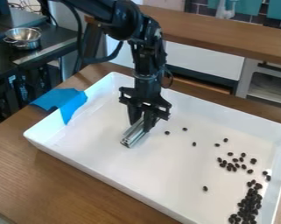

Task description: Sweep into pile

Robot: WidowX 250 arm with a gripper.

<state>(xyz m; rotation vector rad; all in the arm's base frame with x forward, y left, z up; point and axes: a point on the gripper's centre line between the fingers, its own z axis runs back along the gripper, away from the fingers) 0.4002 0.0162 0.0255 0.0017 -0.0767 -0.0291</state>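
Brown wooden table bears a white tray, dark beans crowding its lower-right corner, others scattered beyond; left of them the claw is clenched on a metal bar; blue tape crosses the left rim; white marking farther left, too small to read

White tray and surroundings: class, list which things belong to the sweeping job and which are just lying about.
Sweeping job:
- gripper
- metal bar it holds
- small dark pieces
- white tray

Lying about:
- blue tape
- metal bowl
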